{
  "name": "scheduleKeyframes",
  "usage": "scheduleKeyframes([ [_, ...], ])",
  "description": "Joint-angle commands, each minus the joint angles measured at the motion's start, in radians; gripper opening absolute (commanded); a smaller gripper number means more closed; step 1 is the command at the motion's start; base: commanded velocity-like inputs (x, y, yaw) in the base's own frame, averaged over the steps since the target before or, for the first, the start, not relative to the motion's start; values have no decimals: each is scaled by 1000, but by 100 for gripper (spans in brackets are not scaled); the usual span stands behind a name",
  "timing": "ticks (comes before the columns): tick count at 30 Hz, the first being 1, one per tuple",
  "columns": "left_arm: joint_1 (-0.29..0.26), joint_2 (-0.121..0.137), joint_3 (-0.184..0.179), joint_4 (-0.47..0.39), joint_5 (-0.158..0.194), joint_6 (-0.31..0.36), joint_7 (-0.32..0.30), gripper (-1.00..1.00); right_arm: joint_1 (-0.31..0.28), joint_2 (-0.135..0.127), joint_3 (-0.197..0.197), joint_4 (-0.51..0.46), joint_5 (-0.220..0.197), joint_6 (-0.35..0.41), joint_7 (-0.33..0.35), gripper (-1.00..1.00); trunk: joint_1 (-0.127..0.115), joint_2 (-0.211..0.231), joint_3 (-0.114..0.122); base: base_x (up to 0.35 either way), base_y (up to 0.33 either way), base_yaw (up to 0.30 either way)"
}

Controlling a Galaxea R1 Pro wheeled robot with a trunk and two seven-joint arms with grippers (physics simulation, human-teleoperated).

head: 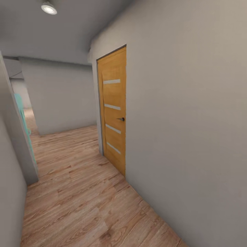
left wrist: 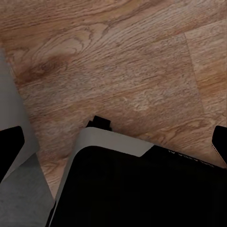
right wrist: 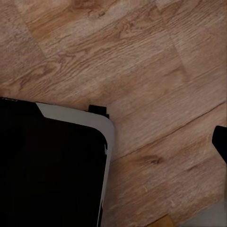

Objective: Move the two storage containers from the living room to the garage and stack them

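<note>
Only a faint line of pale lettering shows, on the robot's black base (left wrist: 142, 189) in the left wrist view, too blurred to read.

door (head: 114, 109): orange-yellow wood, four pale horizontal strips, dark handle
floor (head: 82, 199): light brown planks, wavy grain
walls (head: 192, 120): plain grey-white
ceiling (head: 51, 31): grey
upper-left lamp (head: 48, 7): white
base (left wrist: 142, 189): black, light grey edge

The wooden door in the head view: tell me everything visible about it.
The door is orange-brown wood with four pale horizontal strips spaced down its face and a dark lever handle on its right edge. It stands upright and shut in a grey frame, set in the wall on the right, its foot meeting the plank floor.
</note>
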Motion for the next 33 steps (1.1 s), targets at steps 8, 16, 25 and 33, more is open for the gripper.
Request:
scheduleKeyframes([
  [8,-1,-1,-9,0,8,-2,3,100,-1,-1,9,3,-6,-15,2,100,1,-1,-2,316,0,42],
  [16,-1,-2,-10,1,8,-2,2,100,-1,0,10,3,-1,-15,0,100,1,-1,-2,318,0,2],
  [25,-1,-2,-9,0,8,-2,3,100,-1,0,15,3,1,-11,-1,100,1,-1,-2,318,0,190],
  [33,-1,-2,-10,0,8,-2,2,100,-1,0,15,3,1,-9,-2,100,1,-1,-2,318,0,269],
])
